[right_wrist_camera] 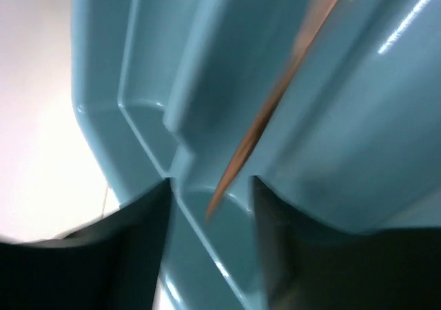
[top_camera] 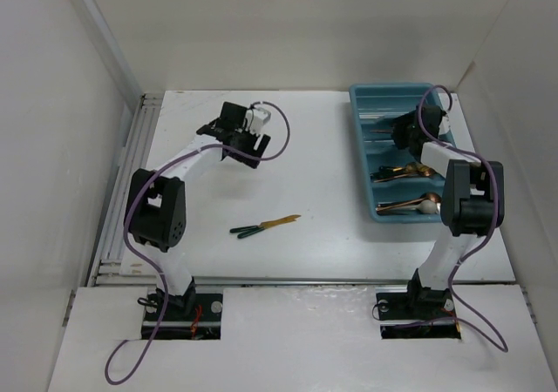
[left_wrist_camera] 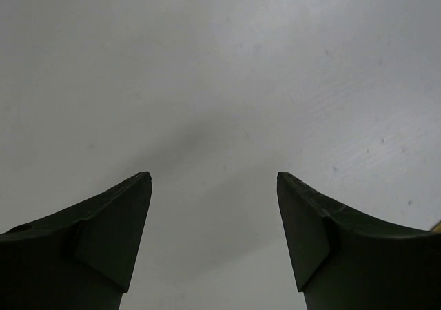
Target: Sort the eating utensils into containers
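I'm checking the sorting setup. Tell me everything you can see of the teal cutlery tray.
The teal cutlery tray is a glossy, plastic-looking rectangle with raised dividers forming long slots. It lies flat at the far right of the table, slightly skewed. Its nearer slots hold gold utensils with dark handles, one a spoon. The right arm reaches over it, its pincer open and low inside, beside a copper utensil; contact cannot be told.
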